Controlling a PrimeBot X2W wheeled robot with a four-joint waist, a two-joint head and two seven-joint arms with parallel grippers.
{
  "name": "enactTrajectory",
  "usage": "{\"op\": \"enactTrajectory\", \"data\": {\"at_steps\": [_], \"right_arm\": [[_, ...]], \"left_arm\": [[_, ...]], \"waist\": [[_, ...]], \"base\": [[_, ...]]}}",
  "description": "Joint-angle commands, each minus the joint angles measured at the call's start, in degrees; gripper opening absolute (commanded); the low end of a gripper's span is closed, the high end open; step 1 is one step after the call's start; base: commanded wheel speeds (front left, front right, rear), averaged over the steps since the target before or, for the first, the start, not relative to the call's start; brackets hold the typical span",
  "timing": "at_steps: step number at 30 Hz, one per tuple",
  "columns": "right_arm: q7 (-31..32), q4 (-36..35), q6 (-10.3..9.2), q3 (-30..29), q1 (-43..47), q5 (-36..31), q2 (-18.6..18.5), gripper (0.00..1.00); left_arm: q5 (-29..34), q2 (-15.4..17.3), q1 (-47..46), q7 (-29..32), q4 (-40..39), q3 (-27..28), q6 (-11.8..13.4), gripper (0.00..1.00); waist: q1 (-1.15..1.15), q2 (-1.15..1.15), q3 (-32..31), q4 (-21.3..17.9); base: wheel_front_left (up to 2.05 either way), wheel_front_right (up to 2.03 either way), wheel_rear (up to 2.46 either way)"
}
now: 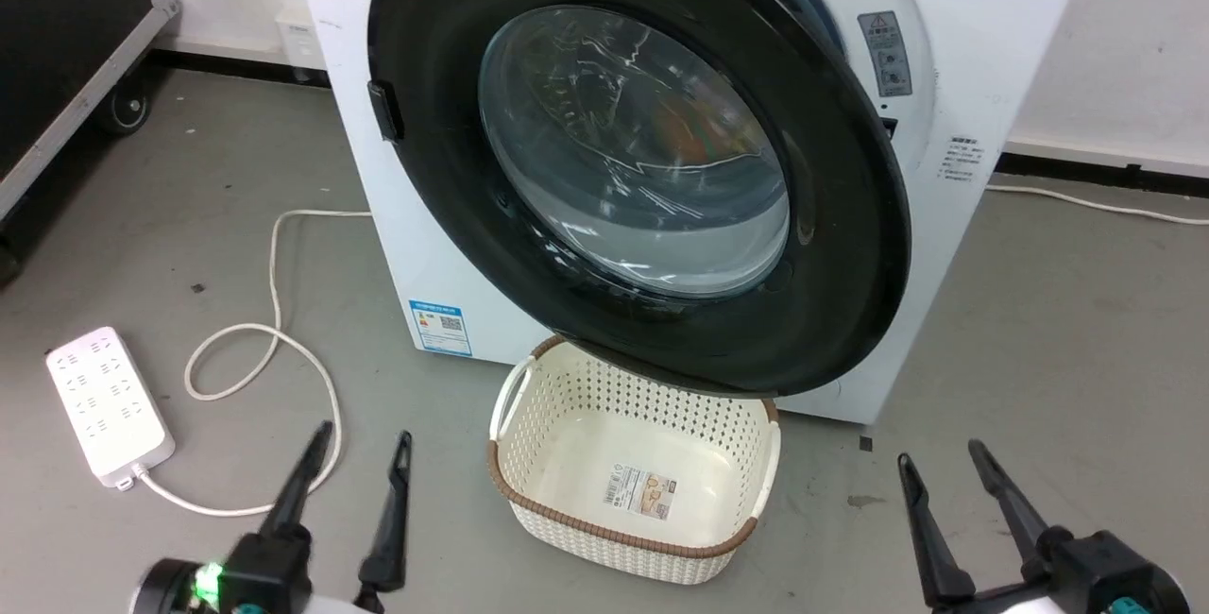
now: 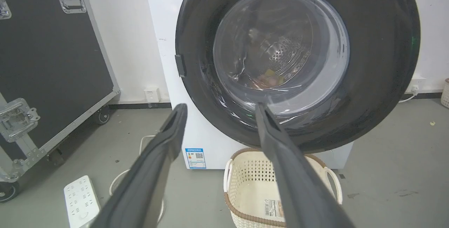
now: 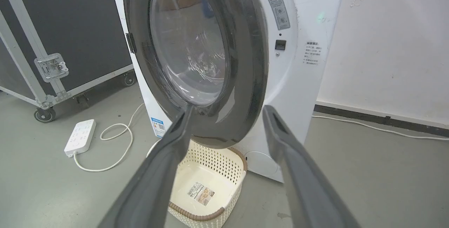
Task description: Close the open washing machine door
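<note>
Both claws are held well above the floor [image 1: 1039, 331], fingers spread apart with nothing between them: the left claw [image 1: 364, 433] near a white power strip [image 1: 109, 404], the right claw [image 1: 942, 453] on the far side of an empty cream basket [image 1: 614, 548]. Just behind the basket, the washing machine door [image 1: 633, 151] stands ajar on the white washing machine [image 1: 397, 246], hung at its left edge, its right edge off the front panel. It looks stiff and fairly heavy, free to swing only. Its glossy black rim [image 1: 850, 217] would be slippery to pinch. Better to press flat on that rim near the free right edge, sparing the glass, firmly enough to latch.
</note>
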Motion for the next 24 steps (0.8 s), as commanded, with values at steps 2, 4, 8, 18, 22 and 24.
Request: {"op": "enactTrajectory", "data": {"at_steps": [2,4,8,18,22,24], "right_arm": [[0.14,0.38,0.05,0.45,1.11,-0.06,-0.04,1.0],[0.59,0.58,0.05,1.12,1.24,0.42,-0.04,0.45],[1.16,-0.04,0.05,2.23,0.19,-0.56,-0.04,0.0],[7.23,1.04,0.05,10.63,-17.67,-1.17,-8.75,0.0],[9.2,4.51,0.05,11.82,-25.3,1.99,-13.32,0.0],[10.02,6.37,0.05,12.13,-28.76,3.56,-15.25,0.0]], "left_arm": [[1.95,-0.3,1.27,-0.3,-0.16,-0.06,-0.29,1.0],[2.96,-0.91,1.82,-0.3,-0.19,-0.05,-0.51,1.0],[4.16,-1.89,2.1,-0.3,-0.31,0.16,-1.4,1.0],[7.87,-4.41,-3.46,-0.3,-1.61,0.1,-3.63,1.0],[8.54,-5.38,-5.3,-0.3,-1.91,0.21,-4.18,1.0],[8.81,-5.8,-6.15,-0.3,-1.98,0.34,-4.41,1.0]], "waist": [[0.0,0.0,0.04,0.32],[0.0,0.0,0.24,0.64],[0.0,0.0,1.39,1.5],[0.0,0.0,12.7,4.57],[0.0,0.0,15.85,5.44],[0.0,0.0,17.2,5.81]], "base": [[0.0,0.0,0.0],[0.0,0.0,0.0],[0.0,0.0,0.0],[0.0,0.0,0.0],[0.0,0.0,0.0],[0.0,0.0,0.0]]}}
